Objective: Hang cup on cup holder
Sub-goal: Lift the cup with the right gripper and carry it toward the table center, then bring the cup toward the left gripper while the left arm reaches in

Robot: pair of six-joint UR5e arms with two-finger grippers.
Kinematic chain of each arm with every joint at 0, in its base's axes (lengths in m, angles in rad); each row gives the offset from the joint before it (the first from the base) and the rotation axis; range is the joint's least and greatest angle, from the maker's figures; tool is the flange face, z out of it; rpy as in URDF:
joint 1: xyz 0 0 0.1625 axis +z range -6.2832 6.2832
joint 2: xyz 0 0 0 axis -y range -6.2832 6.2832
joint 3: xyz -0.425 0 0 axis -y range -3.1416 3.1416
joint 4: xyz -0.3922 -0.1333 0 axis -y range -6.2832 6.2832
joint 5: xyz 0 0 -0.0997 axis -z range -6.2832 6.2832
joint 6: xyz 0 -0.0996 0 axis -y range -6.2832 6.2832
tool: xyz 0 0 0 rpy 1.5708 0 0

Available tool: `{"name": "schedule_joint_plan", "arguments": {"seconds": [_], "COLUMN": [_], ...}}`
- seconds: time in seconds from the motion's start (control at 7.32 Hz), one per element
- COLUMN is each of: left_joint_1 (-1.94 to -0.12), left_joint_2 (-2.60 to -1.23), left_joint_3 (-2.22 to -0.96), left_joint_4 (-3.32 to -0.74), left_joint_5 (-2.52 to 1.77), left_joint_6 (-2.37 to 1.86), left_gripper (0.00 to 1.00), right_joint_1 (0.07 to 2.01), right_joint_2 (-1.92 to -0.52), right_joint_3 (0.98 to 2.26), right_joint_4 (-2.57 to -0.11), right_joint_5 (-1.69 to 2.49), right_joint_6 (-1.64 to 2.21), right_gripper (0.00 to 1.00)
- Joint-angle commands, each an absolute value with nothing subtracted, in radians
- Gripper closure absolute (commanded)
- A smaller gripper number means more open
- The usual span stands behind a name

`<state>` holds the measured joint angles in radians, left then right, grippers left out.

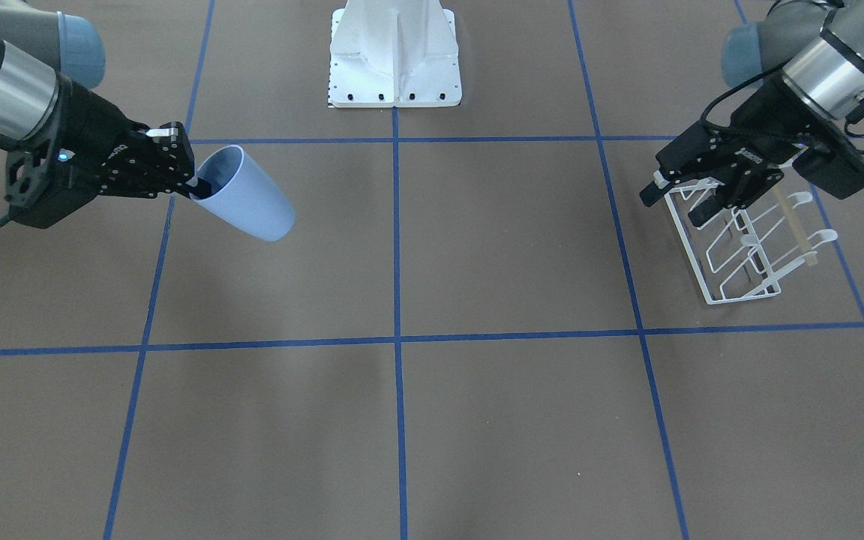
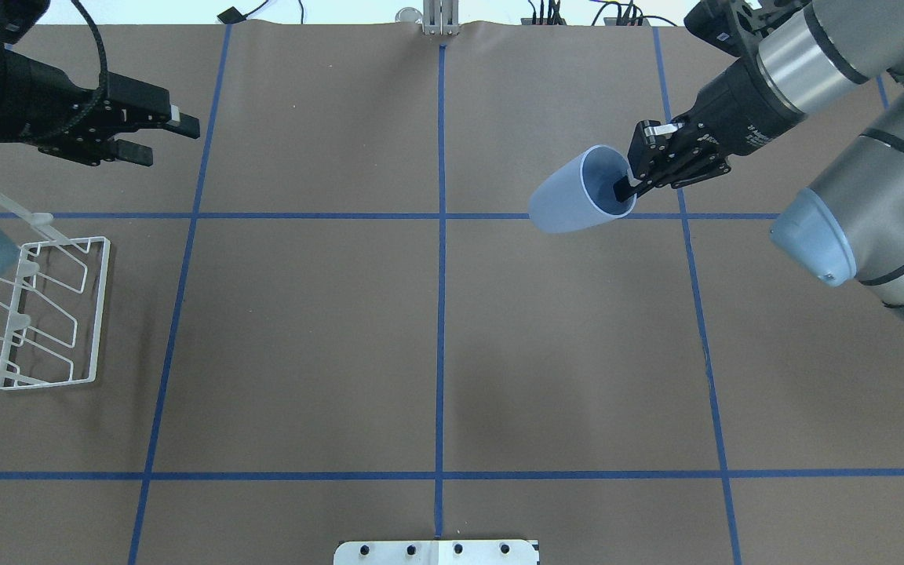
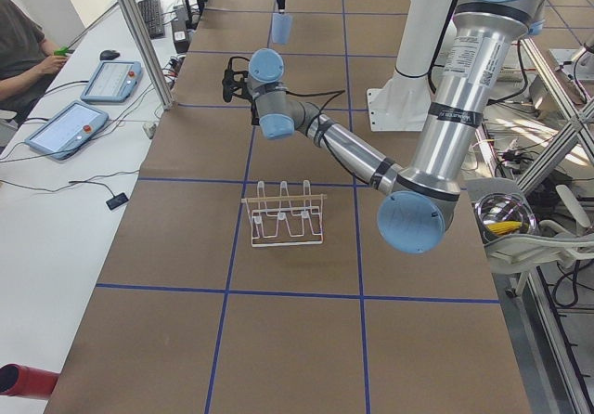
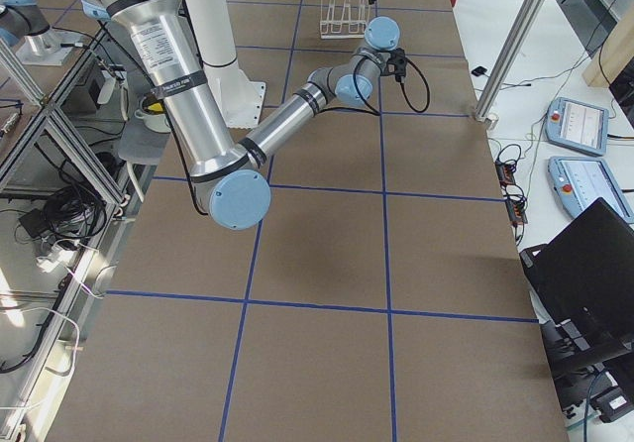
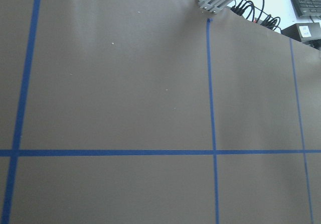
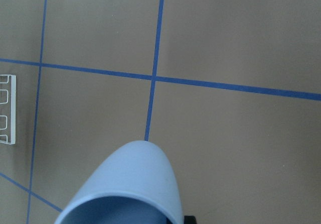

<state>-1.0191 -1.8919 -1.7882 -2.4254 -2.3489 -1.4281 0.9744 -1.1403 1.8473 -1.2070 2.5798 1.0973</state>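
Observation:
The light blue-grey cup (image 1: 248, 199) is held in the air, tilted on its side, base pointing toward the table's middle. My right gripper (image 1: 192, 187) is shut on its rim, one finger inside the mouth; this also shows in the overhead view (image 2: 628, 184) with the cup (image 2: 570, 204), and the cup fills the bottom of the right wrist view (image 6: 135, 184). The white wire cup holder (image 1: 739, 247) stands on the table at my left side (image 2: 44, 314). My left gripper (image 2: 165, 140) is open and empty, raised and apart from the holder.
The white robot pedestal (image 1: 394, 60) stands at the table's robot side. Blue tape lines grid the brown table. An aluminium post (image 2: 440, 20) stands at the far edge. An operator (image 3: 23, 47) sits with tablets beyond the table's side.

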Motion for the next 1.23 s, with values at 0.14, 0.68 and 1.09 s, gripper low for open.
{"name": "schedule_joint_plan", "arguments": {"seconds": [0.14, 0.68, 1.09], "left_joint_1": [-0.93, -0.759, -0.752], "left_joint_2": [-1.953, -1.971, -1.991], "left_joint_3": [-1.782, -1.769, -1.726], "left_joint_4": [-2.467, -2.69, -2.869], "left_joint_5": [-2.273, -2.068, -2.004], "left_joint_6": [-1.615, -1.906, -2.094], "left_gripper": [0.02, 0.01, 0.02], "right_joint_1": [0.918, 0.887, 0.816], "right_joint_2": [-1.14, -1.147, -1.137], "right_joint_3": [1.844, 1.769, 1.691], "right_joint_4": [-1.018, -0.59, -0.24], "right_joint_5": [2.519, 2.424, 2.295], "right_joint_6": [1.404, 1.968, 2.244], "right_gripper": [1.0, 1.0, 1.0]}}
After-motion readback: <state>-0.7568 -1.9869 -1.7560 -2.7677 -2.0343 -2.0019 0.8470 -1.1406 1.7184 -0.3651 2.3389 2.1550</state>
